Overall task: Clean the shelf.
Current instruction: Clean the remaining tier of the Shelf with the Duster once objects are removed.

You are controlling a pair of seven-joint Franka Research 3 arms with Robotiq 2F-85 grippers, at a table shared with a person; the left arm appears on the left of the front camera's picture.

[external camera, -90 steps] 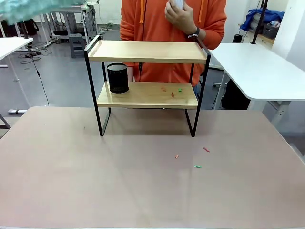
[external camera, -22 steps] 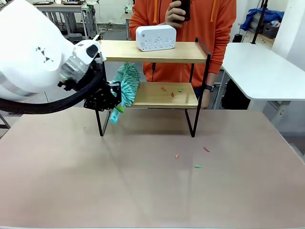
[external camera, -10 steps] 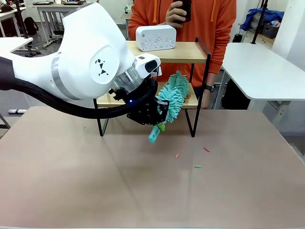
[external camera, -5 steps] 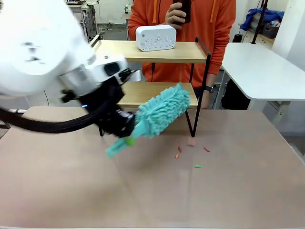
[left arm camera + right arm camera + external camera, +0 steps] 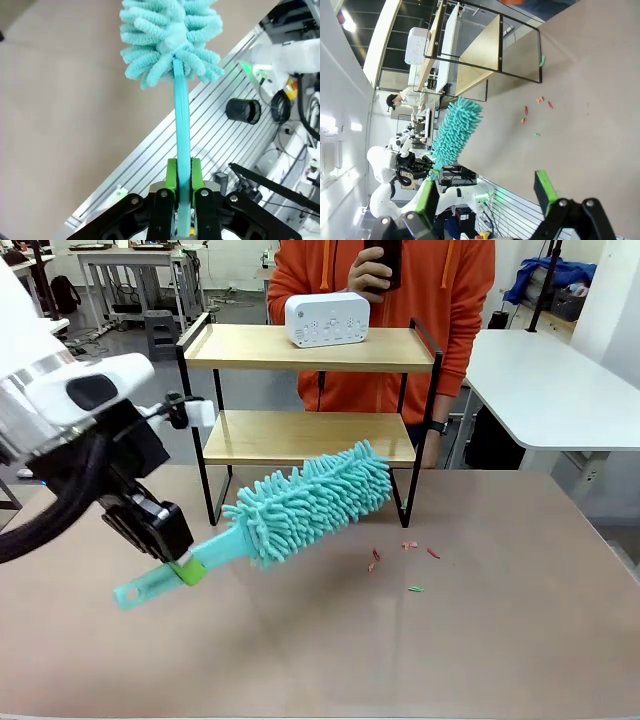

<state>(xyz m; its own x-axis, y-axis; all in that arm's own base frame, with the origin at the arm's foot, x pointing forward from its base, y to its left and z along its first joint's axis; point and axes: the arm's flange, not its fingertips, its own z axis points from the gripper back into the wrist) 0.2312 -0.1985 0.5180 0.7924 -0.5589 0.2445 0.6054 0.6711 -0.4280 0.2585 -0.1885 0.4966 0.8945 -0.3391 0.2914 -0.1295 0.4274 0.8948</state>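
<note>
Front view: the left jaws clamp a teal duster by its handle, head low over the desk before the shelf at the far edge. The right jaws gape empty. The lower tier looks swept; the scraps on the desk likely stay there.

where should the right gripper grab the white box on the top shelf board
Probably from above, jaws front to back over its top edge. The white box stands upright, wide face toward the robot, on the top board of the shelf with nothing over it; its length looks too wide for the open right gripper.
</note>
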